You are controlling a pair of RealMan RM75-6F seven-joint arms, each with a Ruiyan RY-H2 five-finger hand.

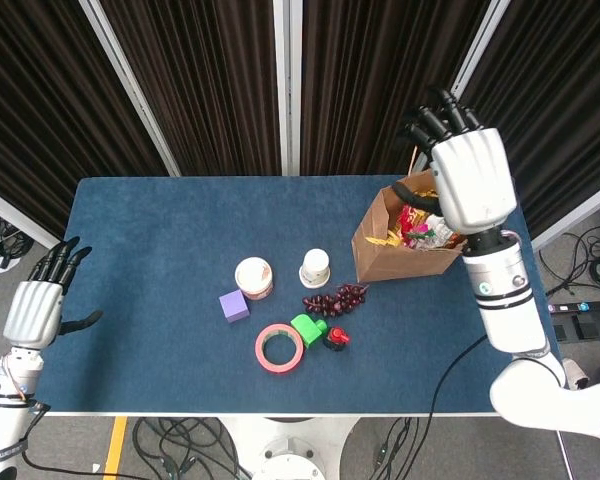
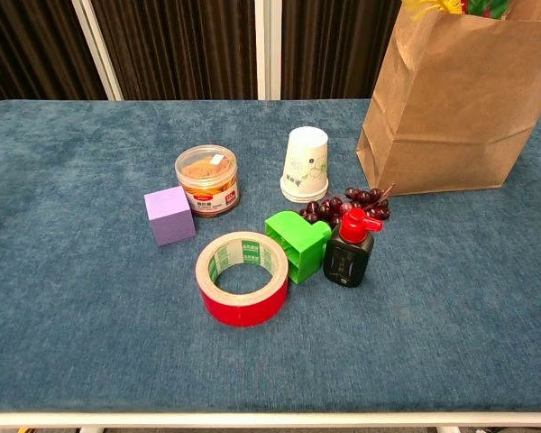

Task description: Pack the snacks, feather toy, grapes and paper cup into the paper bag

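Grapes and paper cup lie just left of paper bag; right hand, nearer, hovers over bag w/ fingers spread, empty; left hand far off, open.

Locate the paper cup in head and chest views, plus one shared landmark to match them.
Head view: paper cup upside down near table centre, left of the paper bag.
Chest view: paper cup upper centre, left of the bag's base, right of the snack jar.
Shared landmark: the grapes lie just in front of the cup in both.
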